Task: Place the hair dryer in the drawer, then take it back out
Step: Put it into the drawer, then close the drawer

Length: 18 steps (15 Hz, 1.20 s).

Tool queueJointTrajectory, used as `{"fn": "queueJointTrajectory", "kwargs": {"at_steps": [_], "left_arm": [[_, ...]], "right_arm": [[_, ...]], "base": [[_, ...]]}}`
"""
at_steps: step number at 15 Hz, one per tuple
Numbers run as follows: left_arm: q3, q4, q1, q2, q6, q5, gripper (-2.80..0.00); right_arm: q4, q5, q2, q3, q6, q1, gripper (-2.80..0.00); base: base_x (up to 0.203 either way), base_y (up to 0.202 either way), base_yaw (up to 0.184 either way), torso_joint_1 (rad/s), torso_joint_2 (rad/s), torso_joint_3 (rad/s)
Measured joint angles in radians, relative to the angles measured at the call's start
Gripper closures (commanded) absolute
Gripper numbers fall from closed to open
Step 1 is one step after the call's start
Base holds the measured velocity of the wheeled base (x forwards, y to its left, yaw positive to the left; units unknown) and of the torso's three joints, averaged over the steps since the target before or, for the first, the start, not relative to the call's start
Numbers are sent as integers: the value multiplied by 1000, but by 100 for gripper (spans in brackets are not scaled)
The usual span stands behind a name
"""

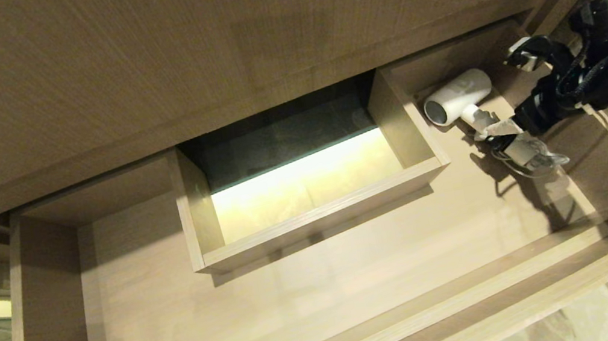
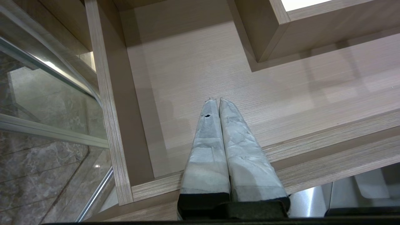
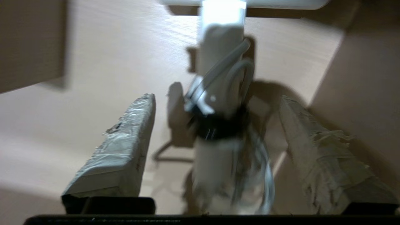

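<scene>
So going across from the left: the left gripper (image 2: 217, 100) only turns up in its own wrist camera, taped fingers (image 2: 206, 150) pressed flat together with nothing between them, hanging over the front left corner of the drawer (image 1: 364, 319). Beside that corner you can see a glass panel (image 2: 47, 93) and marble floor (image 2: 37, 175). The drawer is pulled wide open, light wood grain all over, and in the middle sits the boxed rectangular cut-out (image 1: 317, 217) with a bright glow coming up from underneath. Past the cut-out's right wall, in the right-hand section of the drawer, lies the hair dryer (image 1: 458, 97): white barrel toward the back with its round end facing left, handle pointing toward the front, and the coiled cord (image 1: 534, 161) bundled at the handle with a black tie (image 3: 218, 128). The right gripper (image 1: 511, 147) is right there at the handle end, coming in from the right side. Its wrist camera shows both taped fingers (image 3: 125, 156) spread well apart on either side of the handle, not pinching it, so the dryer is let go and resting on the drawer floor.
</scene>
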Motion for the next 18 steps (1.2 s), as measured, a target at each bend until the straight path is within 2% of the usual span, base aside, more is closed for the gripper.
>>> {"fn": "queueJointTrajectory", "kwargs": {"at_steps": [1,4,7,9,12,15,18], "left_arm": [[0,0,0,0,0,0,0],[0,0,0,0,0,0,0],[0,0,0,0,0,0,0],[0,0,0,0,0,0,0],[0,0,0,0,-1,0,0],[0,0,0,0,0,0,0],[0,0,0,0,-1,0,0]], "right_arm": [[1,-1,-68,49,5,-7,0],[46,-8,-325,218,16,-24,0],[231,-46,-609,403,17,-32,0],[387,-95,-747,533,19,-35,0],[566,-239,-869,705,25,-39,0],[566,-259,-897,787,24,-39,0],[482,-259,-864,806,24,-37,0]], "base": [[0,0,0,0,0,0],[0,0,0,0,0,0],[0,0,0,0,0,0],[0,0,0,0,0,0],[0,0,0,0,0,0],[0,0,0,0,0,0],[0,0,0,0,0,0]]}}
